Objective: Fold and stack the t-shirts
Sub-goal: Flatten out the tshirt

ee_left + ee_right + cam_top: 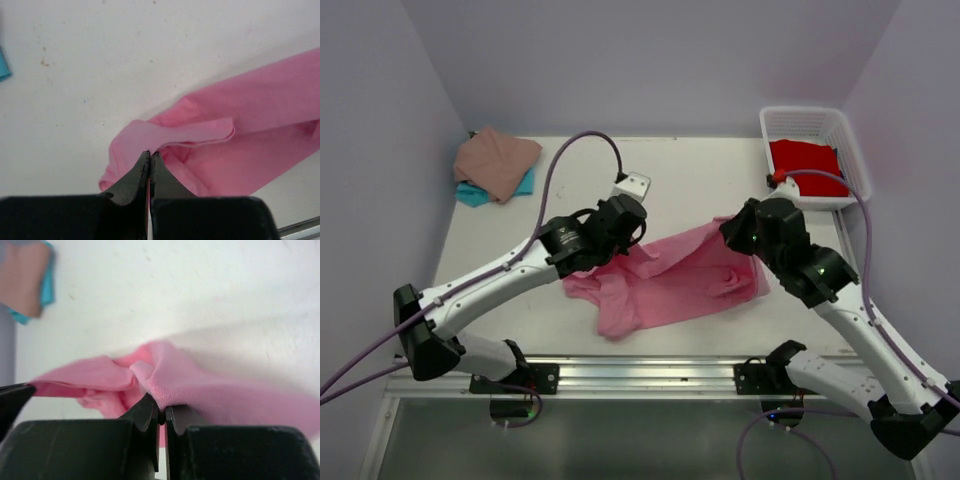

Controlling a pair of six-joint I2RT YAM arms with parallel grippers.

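Observation:
The bright pink t-shirt (pixel 665 280) lies rumpled mid-table, held up at two edges. My left gripper (pixel 620 240) is shut on its left edge; in the left wrist view the gripper (pixel 150 154) pinches a pink fold of the shirt (pixel 240 140). My right gripper (pixel 732 232) is shut on its right edge; in the right wrist view the gripper (pixel 162 412) holds the shirt's hem (pixel 200 385). The tan-pink t-shirt (pixel 495 160) lies on the teal t-shirt (pixel 470 192) at the back left. The red t-shirt (pixel 807 165) lies in the basket.
The white lattice basket (pixel 850 135) stands at the back right corner. A small white camera mount sits on the left gripper. Purple walls close in the table on three sides. A metal rail (pixel 640 375) runs along the near edge.

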